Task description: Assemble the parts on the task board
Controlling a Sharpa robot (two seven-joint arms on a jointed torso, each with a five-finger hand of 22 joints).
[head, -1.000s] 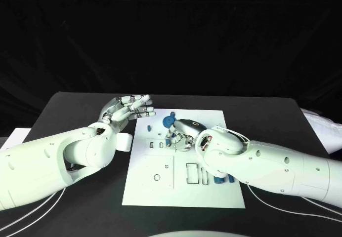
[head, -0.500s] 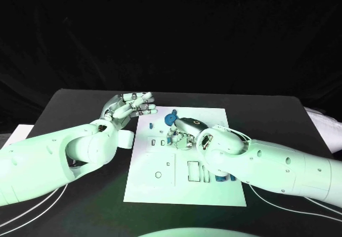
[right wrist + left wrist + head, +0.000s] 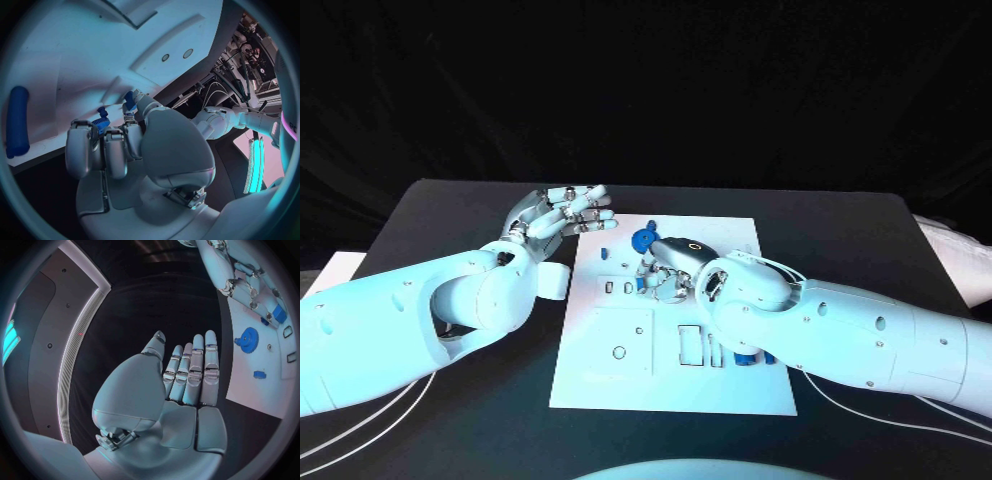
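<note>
Head view shows my right robot hand [image 3: 669,266] down on the far half of the task board [image 3: 625,372], fingers curled in over the small slots there, just beside the blue gear [image 3: 643,240] that sits on the board near its far edge. In the right wrist view the fingers [image 3: 105,145] pinch a small blue part [image 3: 102,121] against the white board surface, so I take that hand to be grasping a part and seating it. A long blue bar [image 3: 17,121] lies loose on the board to one side of it. More blue pieces [image 3: 751,358] lie by the board's right edge, partly behind my right arm.

My left robot hand [image 3: 568,215] hovers over the counter [image 3: 444,215] at the board's far left corner, released, fingers straight and together, holding nothing; the left wrist view confirms an empty palm.

I judge this to be mid-insertion. The next move calls for a steady downward press with the part square to its slot, then a clean letting go.

Against the picture from a second ago, the left robot hand has stayed still, and the right one has barely shifted on the board.
</note>
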